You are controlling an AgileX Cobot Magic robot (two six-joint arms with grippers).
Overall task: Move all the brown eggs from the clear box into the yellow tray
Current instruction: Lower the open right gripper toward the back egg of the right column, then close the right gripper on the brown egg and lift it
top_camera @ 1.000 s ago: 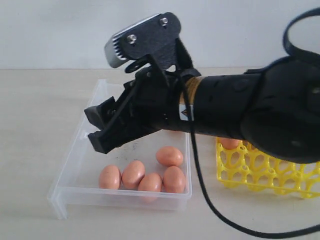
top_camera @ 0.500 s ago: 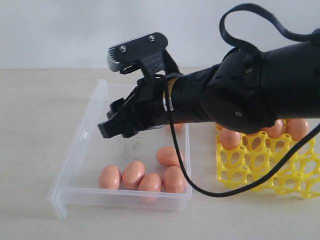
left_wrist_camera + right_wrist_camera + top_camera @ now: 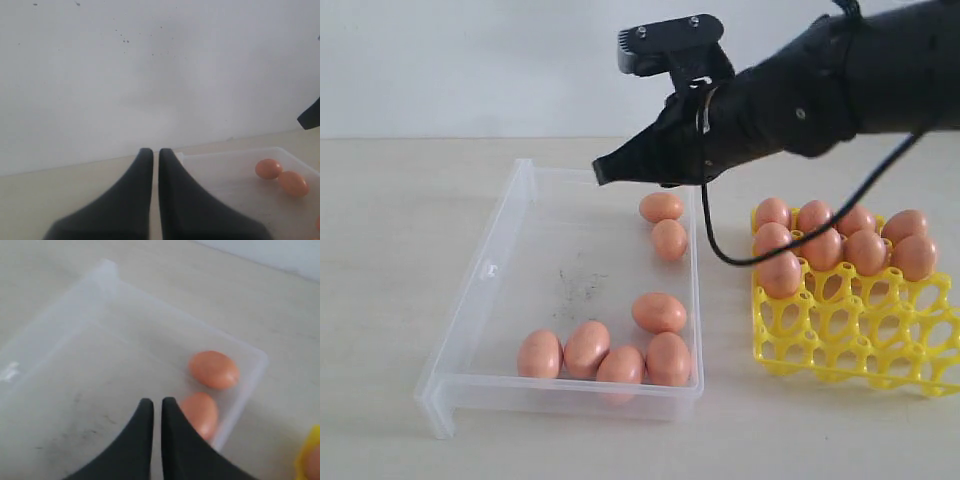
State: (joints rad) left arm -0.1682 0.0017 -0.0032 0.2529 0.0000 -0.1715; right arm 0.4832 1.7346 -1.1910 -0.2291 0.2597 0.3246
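Since the earlier frame the right gripper (image 3: 603, 172) has moved across and down to above the clear box's far end, jaws now pressed together on nothing; the left gripper (image 3: 155, 153) also shows jaws pressed together, empty. Seven brown eggs (image 3: 659, 312) remain in the box: two at its far end, one mid-floor, four against its near wall; nine sit in the yellow tray (image 3: 757, 330) just beside the box on the counter (image 3: 380, 250), so the task is judged roughly half complete.

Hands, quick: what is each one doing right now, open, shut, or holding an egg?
Left hand: shut, holding nothing.
Right hand: shut, holding nothing.
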